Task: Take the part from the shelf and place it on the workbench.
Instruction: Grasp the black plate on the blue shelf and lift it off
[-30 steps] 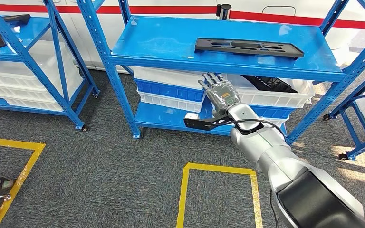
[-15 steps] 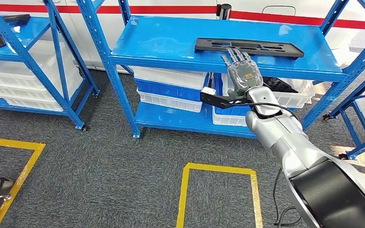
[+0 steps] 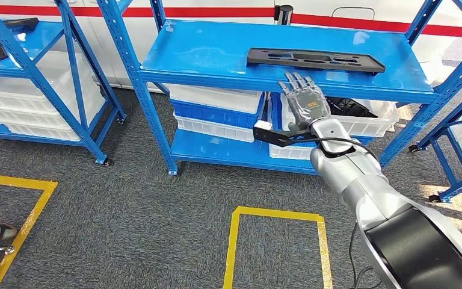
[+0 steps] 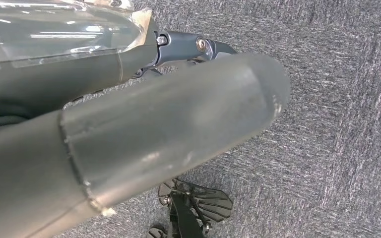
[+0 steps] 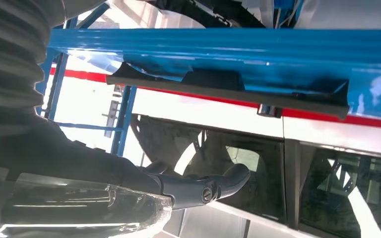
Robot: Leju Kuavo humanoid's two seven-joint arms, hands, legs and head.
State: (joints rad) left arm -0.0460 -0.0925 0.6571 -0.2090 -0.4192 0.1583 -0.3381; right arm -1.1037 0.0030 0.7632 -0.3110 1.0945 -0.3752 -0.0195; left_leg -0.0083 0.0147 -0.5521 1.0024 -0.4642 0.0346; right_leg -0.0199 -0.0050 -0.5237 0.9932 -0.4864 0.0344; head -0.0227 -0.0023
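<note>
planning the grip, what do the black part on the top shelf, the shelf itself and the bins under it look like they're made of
The black part looks like moulded plastic: matte, flat, with cut-out slots, though painted metal can't be ruled out. The shelf looks like blue painted steel: glossy with reflections, and perforated uprights. The bins look like white and blue plastic with smooth stacked rims. The right hand is open just in front of the shelf edge.

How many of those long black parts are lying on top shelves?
2: one black part on the near shelf ahead of the right hand, another black part on the left shelf. More may be hidden.
</note>
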